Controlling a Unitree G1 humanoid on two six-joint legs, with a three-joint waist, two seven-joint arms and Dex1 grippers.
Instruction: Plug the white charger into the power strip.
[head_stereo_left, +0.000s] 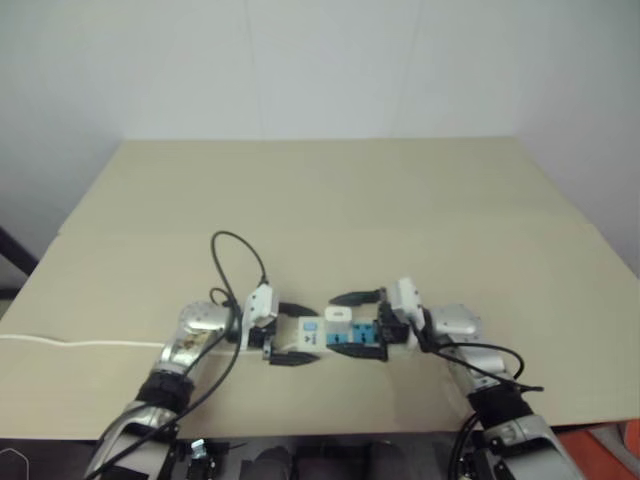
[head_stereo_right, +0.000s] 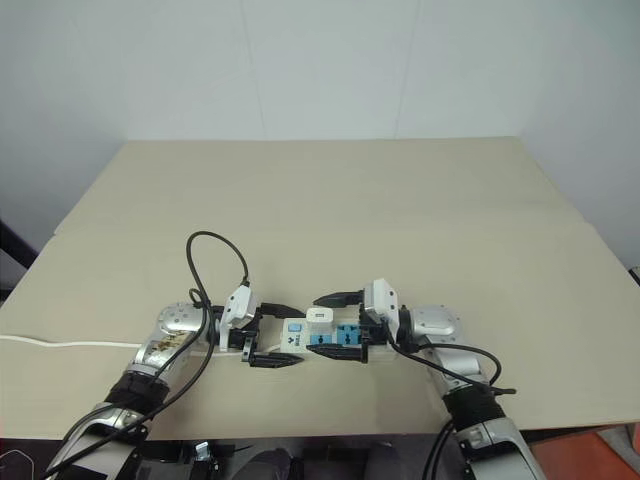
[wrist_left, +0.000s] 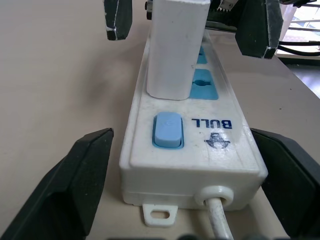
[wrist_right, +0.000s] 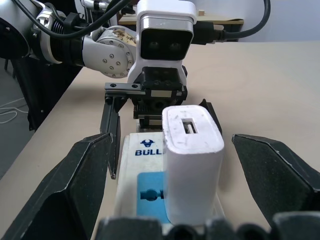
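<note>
The charger (head_stereo_right: 319, 315) is standing plugged in the strip (head_stereo_right: 318, 337) on the table (head_stereo_right: 330, 200) (cord (head_stereo_left: 80, 344) trailing left); both the left gripper (head_stereo_right: 278, 335) and the right gripper (head_stereo_right: 332, 326) are gaping wide, flanking it.

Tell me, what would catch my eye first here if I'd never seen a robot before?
Probably the white charger standing upright in the power strip, near the front edge of a tan table. The left gripper and right gripper face each other from the strip's two ends, both open, fingers flanking it without touching. A white cord trails off to the left.
</note>
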